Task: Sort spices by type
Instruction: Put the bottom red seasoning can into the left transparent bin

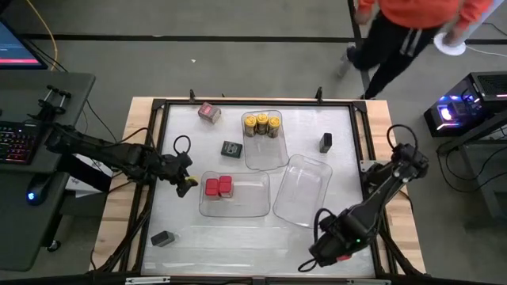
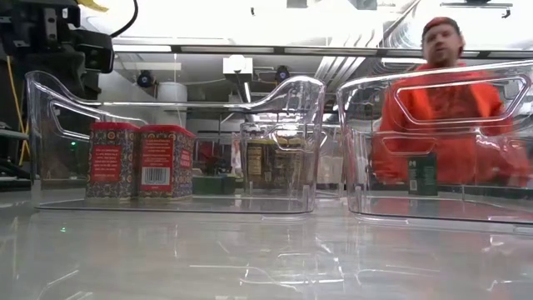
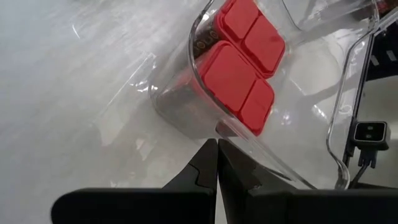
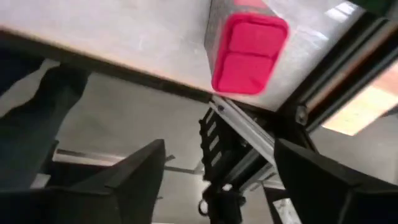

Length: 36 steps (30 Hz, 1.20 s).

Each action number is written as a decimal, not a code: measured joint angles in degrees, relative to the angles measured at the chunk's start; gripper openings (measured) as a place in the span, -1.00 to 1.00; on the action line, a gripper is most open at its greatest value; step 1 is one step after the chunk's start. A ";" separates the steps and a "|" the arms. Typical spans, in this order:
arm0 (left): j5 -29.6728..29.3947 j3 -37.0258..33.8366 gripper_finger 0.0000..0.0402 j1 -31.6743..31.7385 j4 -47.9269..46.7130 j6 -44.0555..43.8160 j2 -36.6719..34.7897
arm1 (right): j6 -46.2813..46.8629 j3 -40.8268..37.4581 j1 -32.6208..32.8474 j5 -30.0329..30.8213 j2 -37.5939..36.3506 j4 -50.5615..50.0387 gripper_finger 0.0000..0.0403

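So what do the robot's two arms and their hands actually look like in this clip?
Both arms are dark, jointed and slim, with black cables looping off them. The left hand carries a yellow detail near its tip, and its two dark angular fingers meet along a thin seam. The right hand has a red-lidded tin below it on the table, and its fingers are broad, flat, black wedges.

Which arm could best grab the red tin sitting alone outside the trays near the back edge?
Probably the left. The left pincer, shut, is nearer that red tin and beside the tray holding two red tins; the right pincer waits far off near the front edge.
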 joint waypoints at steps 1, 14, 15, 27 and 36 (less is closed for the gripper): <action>0.02 0.00 -1.00 0.00 0.01 -0.25 0.00 | 0.45 -1.83 0.08 -0.15 0.03 1.33 0.52; 2.39 0.00 -1.00 0.00 0.11 -2.53 0.00 | -0.85 -13.78 0.59 0.98 -0.54 6.76 0.57; 2.40 0.00 -1.00 0.00 0.10 -2.89 0.00 | -0.89 -14.13 0.60 0.98 -0.73 6.72 0.57; 3.13 0.00 -1.00 0.00 0.07 -4.01 0.00 | 0.51 -23.14 1.19 1.18 -2.89 16.77 0.57; 3.11 0.00 -1.00 0.00 0.03 -4.45 0.00 | -0.19 -26.88 0.80 -0.44 -2.89 24.57 0.28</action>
